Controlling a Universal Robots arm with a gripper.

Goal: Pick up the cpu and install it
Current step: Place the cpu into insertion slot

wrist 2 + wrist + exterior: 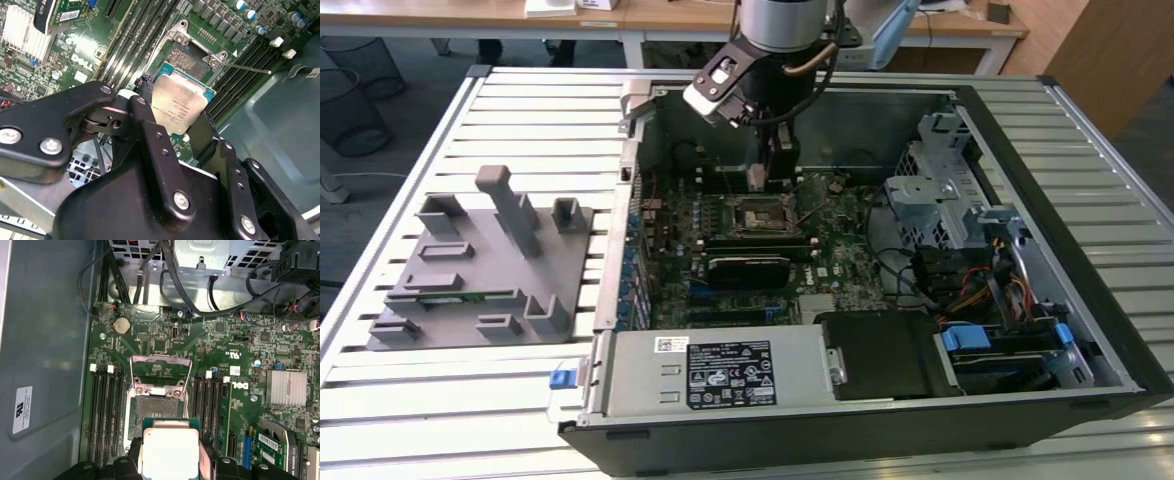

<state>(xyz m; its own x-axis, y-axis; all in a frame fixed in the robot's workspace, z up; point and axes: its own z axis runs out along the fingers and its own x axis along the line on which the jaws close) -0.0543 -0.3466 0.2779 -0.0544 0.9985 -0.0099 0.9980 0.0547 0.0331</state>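
Note:
My gripper [771, 178] hangs inside the open computer case, shut on the cpu [178, 106], a flat square chip with a silver top plate. The black fingers [150, 117] clamp two opposite edges of the chip. In the first wrist view the cpu [169, 454] sits between the fingers [209, 456], held level just above and beside the open socket [157, 412] on the green motherboard. The socket's metal load plate [161, 371] is flipped up and its lever [245, 67] is swung out. In the exterior view the socket [761, 214] lies just below the gripper.
The black computer case [1107, 330] lies open on a slatted white table [480, 400]. Memory slots [104, 415] flank the socket. A heat sink [286, 387], cables [190, 285], the power supply [720, 370] and a drive cage [947, 200] crowd the case. A grey fixture [480, 270] stands at the exterior view's left.

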